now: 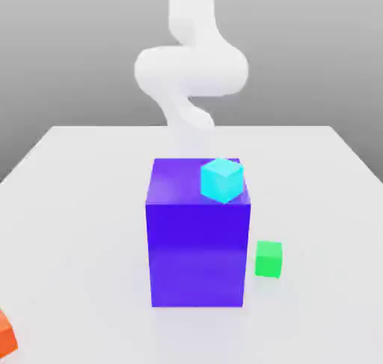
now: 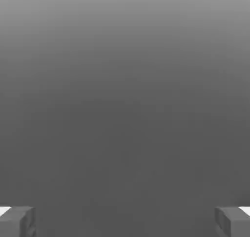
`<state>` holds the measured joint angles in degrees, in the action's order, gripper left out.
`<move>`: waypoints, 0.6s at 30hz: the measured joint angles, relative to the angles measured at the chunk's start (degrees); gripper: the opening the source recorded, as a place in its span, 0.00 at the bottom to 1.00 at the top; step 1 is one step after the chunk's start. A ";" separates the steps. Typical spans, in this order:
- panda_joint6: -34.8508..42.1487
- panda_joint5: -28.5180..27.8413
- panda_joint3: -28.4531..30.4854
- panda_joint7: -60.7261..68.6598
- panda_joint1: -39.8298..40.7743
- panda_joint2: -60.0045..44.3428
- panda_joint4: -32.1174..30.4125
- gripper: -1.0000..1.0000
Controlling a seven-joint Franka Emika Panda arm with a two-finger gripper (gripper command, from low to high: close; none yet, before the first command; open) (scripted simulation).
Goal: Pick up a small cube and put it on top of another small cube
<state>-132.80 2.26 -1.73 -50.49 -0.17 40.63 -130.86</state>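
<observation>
While the gripper (image 2: 125, 221) is held fully open and empty, a small cube must first be located.

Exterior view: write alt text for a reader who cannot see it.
A tall blue block stands mid-table with a cyan cube on its top, at the corner toward the exterior view's right. A green cube sits on the white table beside the block, an orange object lies at the lower left edge, and the white arm rises behind.
</observation>
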 joint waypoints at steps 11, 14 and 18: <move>-4.49 4.55 -10.89 -24.72 -0.13 -22.80 4.09 0.50; -5.86 3.38 -14.09 -33.05 -0.44 -29.03 5.14 0.50; -7.62 -0.05 -16.98 -45.41 -2.81 -37.64 6.55 0.50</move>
<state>-140.42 2.21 -18.71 -95.91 -2.98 2.99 -124.31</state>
